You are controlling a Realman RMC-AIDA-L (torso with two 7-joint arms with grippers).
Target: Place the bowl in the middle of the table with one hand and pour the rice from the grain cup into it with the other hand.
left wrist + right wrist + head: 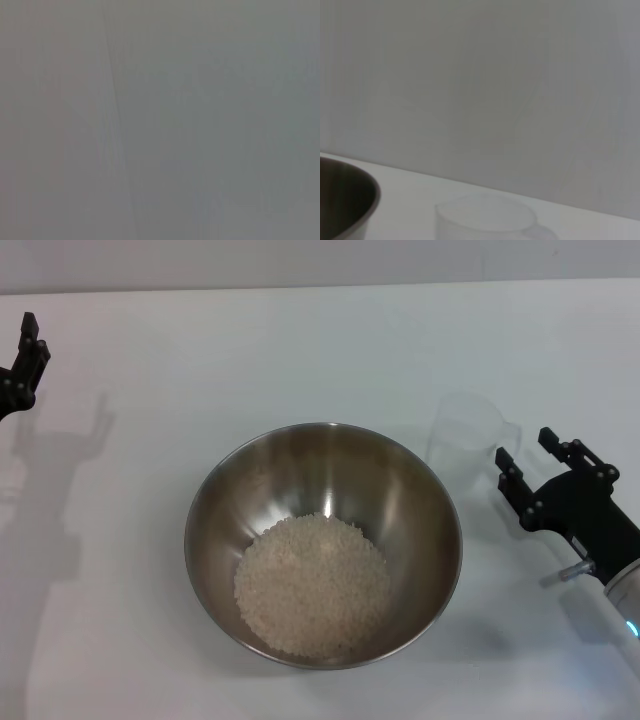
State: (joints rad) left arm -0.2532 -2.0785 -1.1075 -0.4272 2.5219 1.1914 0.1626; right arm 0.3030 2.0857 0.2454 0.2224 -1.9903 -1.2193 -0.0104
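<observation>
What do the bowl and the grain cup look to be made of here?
The bowl looks like stainless steel: a grey, brushed, reflective inside around the rice. The grain cup, standing empty beside the bowl, appears to be clear or frosted plastic, since the white table shows through its walls.

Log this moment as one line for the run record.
rice: in bowl | cup: empty, upright right of bowl | right claw: open beside cup | left claw: far left, clear
</observation>
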